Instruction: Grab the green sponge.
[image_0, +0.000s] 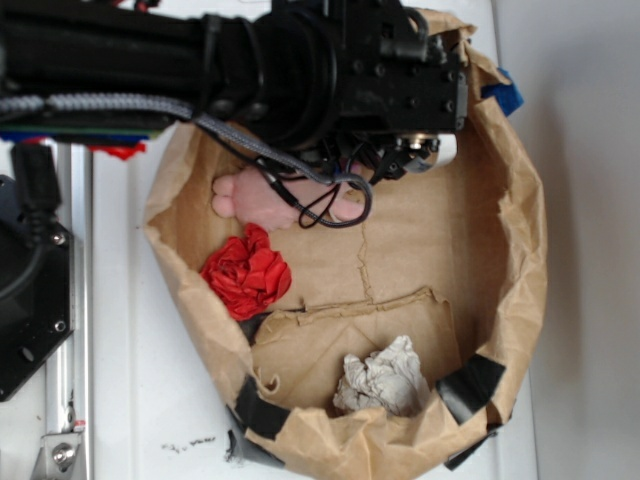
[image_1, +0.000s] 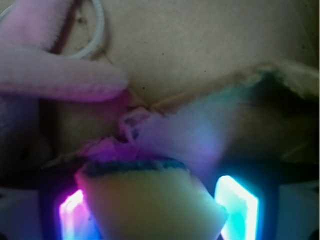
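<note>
Wrist view: green sponge (image_1: 150, 200) sitting between the 2 lit fingers (image_1: 239, 205), yellow foam filling the gap, dark scouring strip along its far edge. Looks clamped on the sponge, pads pressed against both foam flanks; contact on the left side partly lost in glare.

Exterior view: sponge itself hidden under the gripper (image_0: 400, 150), which hangs over the far edge of the paper bag tray (image_0: 520, 230), near the pink plush animal (image_0: 240, 195). Red cloth wad (image_0: 247, 272) by the left wall, crumpled grey paper (image_0: 385, 380) at the near edge, both well apart from the grasp.

Step in hand, judged: securing the grab.
- Hold squeeze steady; foam compresses, so expect some give, no extra force needed.
- Lift straight up, slow, to avoid dragging the plush limb (image_1: 65, 75) or snagging the torn paper flap (image_1: 240, 82) just ahead.
- Watch the loose cable (image_0: 330, 205) near the plush.

Orientation: scouring face pointing away from the camera, toward the torn flap. Long axis appears to run across the gap, finger to finger, though the lower part is cut off by the frame, so not certain.
</note>
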